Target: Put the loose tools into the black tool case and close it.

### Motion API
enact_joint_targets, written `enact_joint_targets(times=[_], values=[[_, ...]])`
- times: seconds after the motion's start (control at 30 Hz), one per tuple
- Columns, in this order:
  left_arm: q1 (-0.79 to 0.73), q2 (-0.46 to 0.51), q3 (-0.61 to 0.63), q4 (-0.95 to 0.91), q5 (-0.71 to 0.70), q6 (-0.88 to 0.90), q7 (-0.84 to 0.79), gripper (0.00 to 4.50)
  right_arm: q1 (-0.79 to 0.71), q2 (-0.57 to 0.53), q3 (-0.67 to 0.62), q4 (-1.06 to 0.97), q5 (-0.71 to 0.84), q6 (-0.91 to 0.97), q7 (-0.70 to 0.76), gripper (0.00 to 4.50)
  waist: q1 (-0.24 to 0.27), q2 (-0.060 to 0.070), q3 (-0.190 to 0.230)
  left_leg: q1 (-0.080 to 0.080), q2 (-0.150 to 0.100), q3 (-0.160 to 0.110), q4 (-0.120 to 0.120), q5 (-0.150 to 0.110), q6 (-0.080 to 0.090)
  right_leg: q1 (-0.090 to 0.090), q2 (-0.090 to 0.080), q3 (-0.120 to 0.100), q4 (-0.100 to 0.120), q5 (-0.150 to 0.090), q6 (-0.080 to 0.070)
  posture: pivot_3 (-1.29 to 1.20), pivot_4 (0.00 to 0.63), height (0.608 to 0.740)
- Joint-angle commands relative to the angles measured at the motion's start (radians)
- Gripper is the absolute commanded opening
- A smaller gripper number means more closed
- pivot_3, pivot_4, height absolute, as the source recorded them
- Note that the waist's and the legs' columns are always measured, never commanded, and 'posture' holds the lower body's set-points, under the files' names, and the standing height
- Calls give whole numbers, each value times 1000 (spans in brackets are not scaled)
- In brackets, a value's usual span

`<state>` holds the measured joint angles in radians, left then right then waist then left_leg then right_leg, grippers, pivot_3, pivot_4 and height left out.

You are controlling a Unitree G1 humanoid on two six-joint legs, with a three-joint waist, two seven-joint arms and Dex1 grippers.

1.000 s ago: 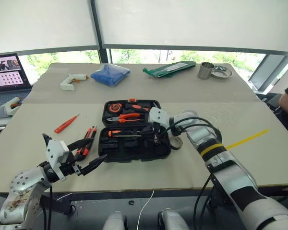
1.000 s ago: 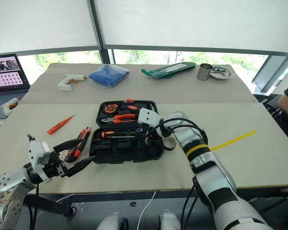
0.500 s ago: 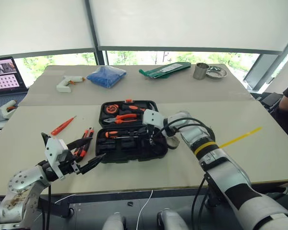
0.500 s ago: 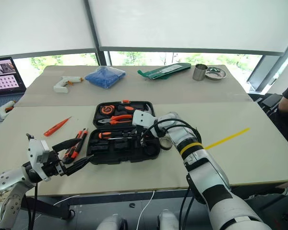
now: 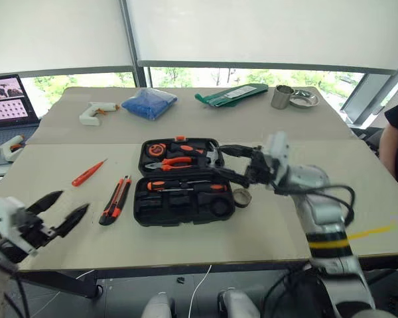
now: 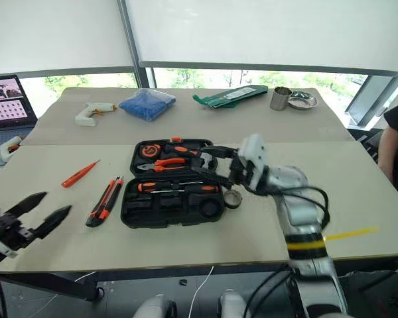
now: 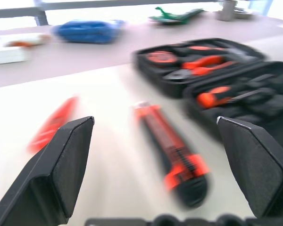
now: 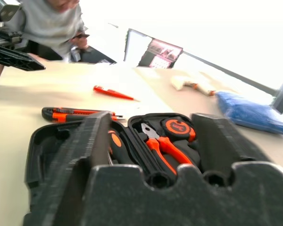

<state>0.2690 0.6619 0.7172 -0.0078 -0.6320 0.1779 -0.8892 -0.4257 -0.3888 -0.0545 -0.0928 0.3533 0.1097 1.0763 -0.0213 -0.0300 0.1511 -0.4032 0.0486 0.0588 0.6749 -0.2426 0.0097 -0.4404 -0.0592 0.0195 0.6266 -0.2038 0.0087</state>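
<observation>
- Three tools remain outside the black tool case point(image 5: 179, 209)?
- Confirmed: slim screwdriver point(image 5: 88, 172), utility knife point(image 5: 116, 199) and tape roll point(image 5: 242, 197). The right gripper point(image 5: 227, 161) is still at the case, jaws apart and apparently empty. The left gripper point(image 5: 67, 204), spread wide, has swung out to the table's left side. The surface around the knife is unobstructed.

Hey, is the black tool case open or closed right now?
Open. The tool case lies flat with both halves spread, showing pliers and a screwdriver inside.
</observation>
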Motion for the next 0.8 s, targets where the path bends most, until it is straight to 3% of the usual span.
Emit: enact_joint_targets(times=[0.03,0.07,0.27,0.43,0.63,0.8], values=[[31,9,84,112,13,-35,13,4500,106,-30,-62,-102,88,-103,49,4482,1,0,0,1,0,0,0,0,0,1,0,0,-1,0,0,0,150,740],[34,11,98,147,24,-46,30,4500,155,-40,-80,-112,105,-84,38,4482,3,-1,0,1,0,0,0,0,0,1,0,0,0,-4,7,0,150,740],[-31,34,119,253,-12,25,87,4500,336,-65,-101,-165,188,-88,62,4482,17,-5,0,4,1,0,1,0,-1,4,-1,-1,1,-9,0,0,150,740],[-229,165,-15,353,28,172,86,4500,334,-41,-69,-303,249,-32,-22,4482,23,-7,0,4,2,0,2,1,-2,2,0,-2,4,-9,0,0,150,740],[-654,252,-337,579,253,173,90,4500,266,-27,-46,-331,235,-20,-115,4482,32,-10,-1,4,1,0,2,5,-8,3,1,-3,4,-7,2,0,150,740],[-1031,186,-520,926,426,97,127,4500,275,-59,-71,-314,208,-36,-143,4482,33,-12,-1,-1,-1,-1,1,4,-9,2,0,-2,2,-1,1,0,150,740]])
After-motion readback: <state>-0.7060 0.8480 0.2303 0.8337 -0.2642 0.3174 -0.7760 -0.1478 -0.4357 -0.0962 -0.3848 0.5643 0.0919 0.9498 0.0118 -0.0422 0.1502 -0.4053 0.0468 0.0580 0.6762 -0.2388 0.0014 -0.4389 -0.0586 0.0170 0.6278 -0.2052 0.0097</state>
